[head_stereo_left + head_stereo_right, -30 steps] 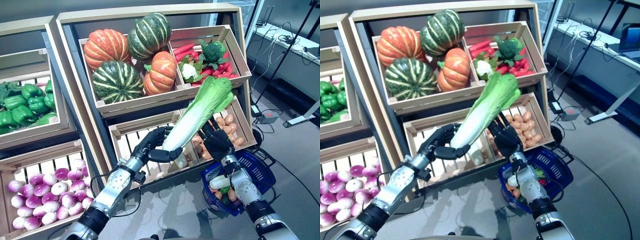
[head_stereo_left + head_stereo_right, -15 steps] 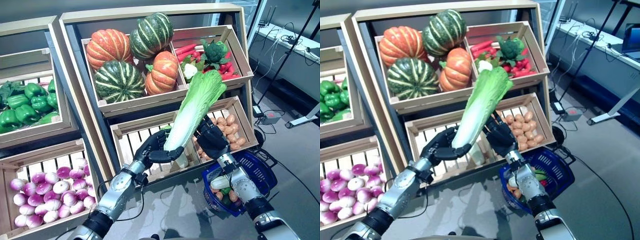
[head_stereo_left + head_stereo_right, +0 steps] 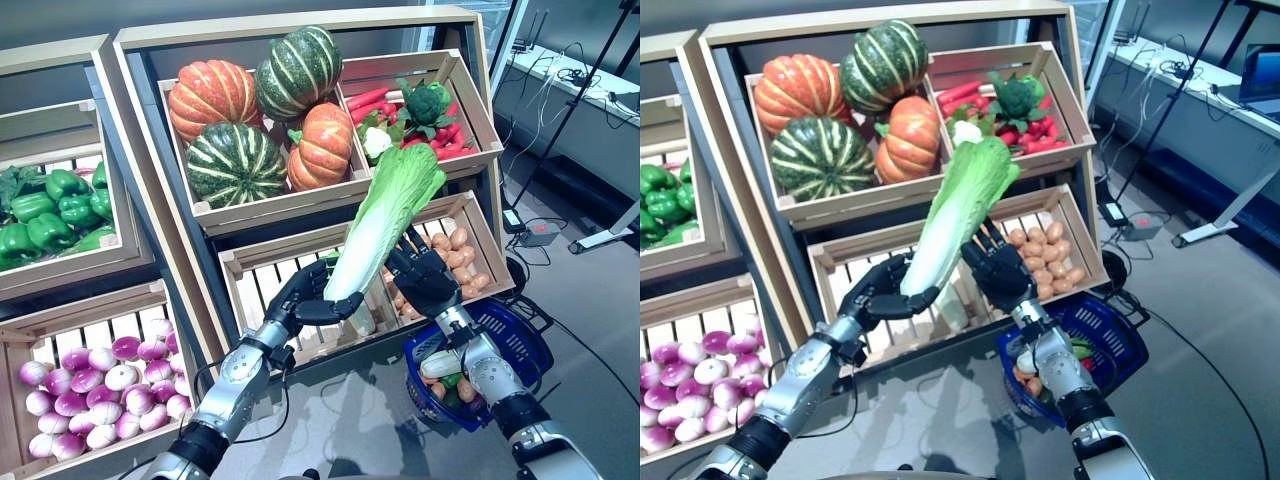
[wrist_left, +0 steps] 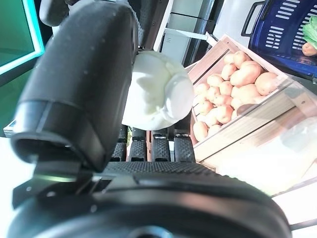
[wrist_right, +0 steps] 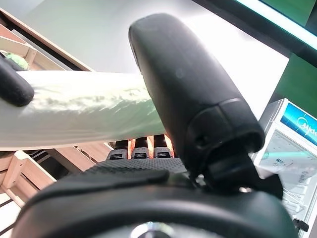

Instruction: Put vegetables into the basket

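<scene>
Far left: slatted wooden crate of green bell peppers, and below it a crate of purple-white turnips. Centre of the wooden shelf unit: top crate with orange and dark-green striped pumpkins. Left hand is clenched round the white stem end of a long napa cabbage, white stalk with pale-green leafy top; its wrist view shows the cut white base sitting between thumb and curled fingers. Cabbage is held in the air, tilted, leafy end up and to the right, in front of the lower middle crate. Right hand sits just beside the stalk on its right side, fingers straight and spread, thumb across the stalk in its wrist view; cannot tell if it actually bears on it. Behind the right hand: crate of tan potatoes; above it, a crate with red peppers, broccoli and cauliflower. Lower right on the floor: blue plastic basket with a few vegetables inside, under the right forearm, well below the cabbage.
</scene>
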